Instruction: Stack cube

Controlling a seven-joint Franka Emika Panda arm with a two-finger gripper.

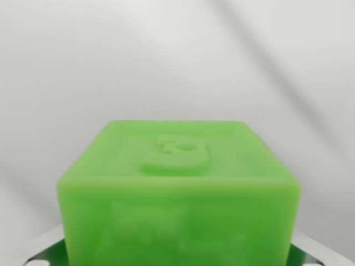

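Green cube, raised figure on top, fills the wrist view's foreground. Fingers' state: cannot tell. Pale blurred backdrop.

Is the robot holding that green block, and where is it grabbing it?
Probably the green cube, by its lower sides: metal fingers show at both bottom corners, but contact cannot be seen.

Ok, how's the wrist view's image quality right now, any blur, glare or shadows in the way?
In the wrist view the green plastic cube fills the lower frame: its raised top figure reads fairly clearly, its near face is soft and out of focus. Soft diagonal shadow bands cross the plain white surface behind, no harsh glare. The metal gripper parts at the bottom corners are blurred, so the jaw state is unclear.
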